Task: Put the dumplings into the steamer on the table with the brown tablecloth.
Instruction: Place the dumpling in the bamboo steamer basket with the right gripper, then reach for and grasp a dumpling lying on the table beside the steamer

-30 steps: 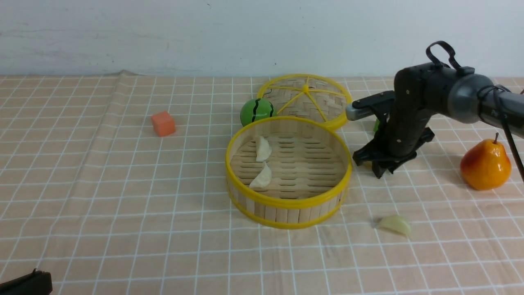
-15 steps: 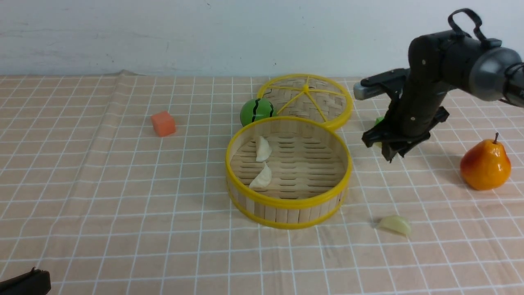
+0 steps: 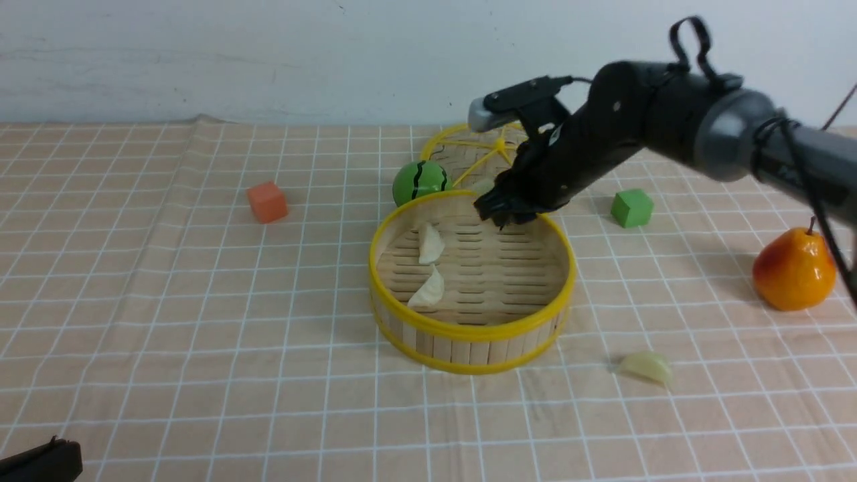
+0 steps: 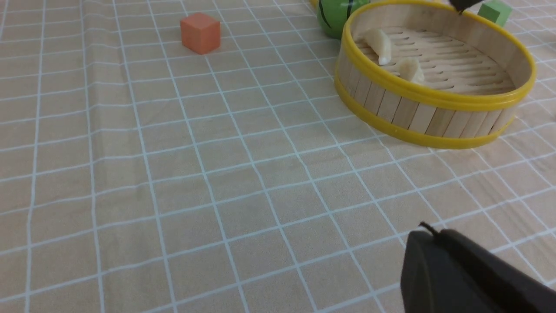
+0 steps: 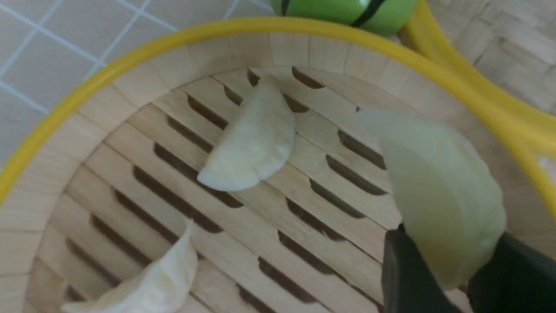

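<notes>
The steamer (image 3: 469, 328) stands mid-table on the brown tablecloth (image 3: 201, 321). Two dumplings (image 3: 430, 242) (image 3: 428, 290) lie on its slatted floor at the left. A third dumpling (image 3: 646, 366) lies on the cloth to the steamer's front right. My right gripper (image 3: 499, 211) hovers over the steamer's far rim, shut on a pale greenish dumpling (image 5: 438, 191) that pokes out past its fingertips; below it are the steamer's wall (image 5: 143, 74) and floor. My left gripper (image 4: 430, 232) is shut and empty, raised over the cloth at the near left corner (image 3: 40, 462).
A woven lid (image 3: 535, 175) with yellow spokes lies behind the steamer, and a green striped ball (image 3: 420, 182) rests against both. An orange cube (image 3: 267, 201) sits far left, a green cube (image 3: 631, 207) right of the steamer, and a pear (image 3: 794, 269) at the far right.
My right gripper has lifted from the cloth right of the steamer and swung left over the steamer's far rim with the dumpling. The green cube is now uncovered. The left arm has stayed still.
</notes>
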Tool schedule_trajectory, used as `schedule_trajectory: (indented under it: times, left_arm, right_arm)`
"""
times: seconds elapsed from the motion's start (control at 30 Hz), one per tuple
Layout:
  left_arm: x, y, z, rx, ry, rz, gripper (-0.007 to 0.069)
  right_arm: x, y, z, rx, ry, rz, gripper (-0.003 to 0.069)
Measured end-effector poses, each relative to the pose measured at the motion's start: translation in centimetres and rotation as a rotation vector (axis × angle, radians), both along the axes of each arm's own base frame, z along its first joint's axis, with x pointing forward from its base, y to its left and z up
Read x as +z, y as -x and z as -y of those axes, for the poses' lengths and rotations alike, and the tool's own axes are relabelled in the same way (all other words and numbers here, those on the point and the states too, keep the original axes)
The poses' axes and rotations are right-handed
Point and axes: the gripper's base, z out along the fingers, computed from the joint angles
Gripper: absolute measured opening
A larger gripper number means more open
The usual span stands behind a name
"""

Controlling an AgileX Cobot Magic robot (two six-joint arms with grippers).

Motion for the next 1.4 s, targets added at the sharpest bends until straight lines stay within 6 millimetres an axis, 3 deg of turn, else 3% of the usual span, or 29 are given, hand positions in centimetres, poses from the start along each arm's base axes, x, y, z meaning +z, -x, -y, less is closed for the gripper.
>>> schedule_trajectory:
  times: [0.07, 0.17, 0.3, 0.4, 0.47, 0.5, 0.53, 0.57, 0.6, 0.7, 0.83, 0.87, 0.9, 0.93, 1.0, 1.13, 1.4]
  left_arm:
    - [0.0, 0.0, 0.0, 0.0, -0.001, 0.0, -0.001]
    - [0.0, 0.0, 0.0, 0.0, -0.002, 0.001, -0.0009]
    - [0.0, 0.0, 0.0, 0.0, -0.002, 0.001, -0.0005]
    - [0.0, 0.0, 0.0, 0.0, -0.002, 0.001, -0.0002]
    - [0.0, 0.0, 0.0, 0.0, -0.002, 0.001, -0.0002]
    - [0.0, 0.0, 0.0, 0.0, -0.002, 0.001, 0.0]
    - [0.0, 0.0, 0.0, 0.0, -0.002, 0.001, 0.0]
    - [0.0, 0.0, 0.0, 0.0, -0.002, 0.001, 0.0001]
    - [0.0, 0.0, 0.0, 0.0, -0.002, 0.001, 0.0002]
    - [0.0, 0.0, 0.0, -0.001, 0.0, 0.002, 0.0004]
    - [0.0, 0.0, 0.0, 0.0, 0.004, -0.003, 0.0008]
    - [0.0, 0.0, 0.0, -0.001, 0.012, -0.008, 0.001]
    - [0.0, 0.0, 0.1, -0.001, 0.015, -0.009, 0.0011]
    - [0.0, 0.1, 0.1, -0.002, 0.024, -0.015, 0.0013]
    - [0.0, 0.1, 0.1, -0.003, 0.033, -0.02, 0.0015]
    - [-0.1, 0.1, 0.1, -0.003, 0.035, -0.021, 0.0017]
    - [0.0, 0.1, 0.1, -0.003, 0.037, -0.021, 0.0018]
  right_arm:
    - [-2.4, -0.4, -0.3, 0.0, 0.014, -0.035, 0.0203]
    - [-2.9, -0.6, -0.3, -0.001, 0.014, -0.035, 0.0223]
    - [-2.4, 0.0, -0.2, 0.014, 0.028, -0.071, 0.0365]
    - [0.5, 1.0, 0.3, 0.049, 0.072, -0.084, 0.0472]
    - [2.1, 1.4, 0.6, 0.066, 0.103, -0.078, 0.0503]
    - [5.4, 2.3, 1.3, 0.085, 0.156, -0.06, 0.0531]
    - [5.8, 2.5, 1.4, 0.087, 0.163, -0.058, 0.0531]
    - [8.6, 3.6, 2.3, 0.094, 0.225, -0.051, 0.0544]
    - [10.0, 4.5, 2.9, 0.091, 0.265, -0.062, 0.0547]
    - [11.7, 5.7, 4.5, 0.041, 0.305, -0.1, 0.055]
    - [9.4, 5.8, 6.3, -0.026, 0.274, -0.218, 0.0551]
    - [7.2, 6.0, 7.1, -0.041, 0.279, -0.301, 0.0551]
    - [6.5, 6.1, 7.4, -0.046, 0.283, -0.326, 0.0551]
    - [3.9, 6.7, 8.2, -0.051, 0.309, -0.417, 0.0551]
    - [1.2, 7.7, 8.8, -0.05, 0.348, -0.508, 0.0552]
    - [-1.0, 8.6, 9.0, -0.045, 0.361, -0.55, 0.0554]
    - [-3.6, 8.3, 8.7, -0.056, 0.324, -0.518, 0.0515]
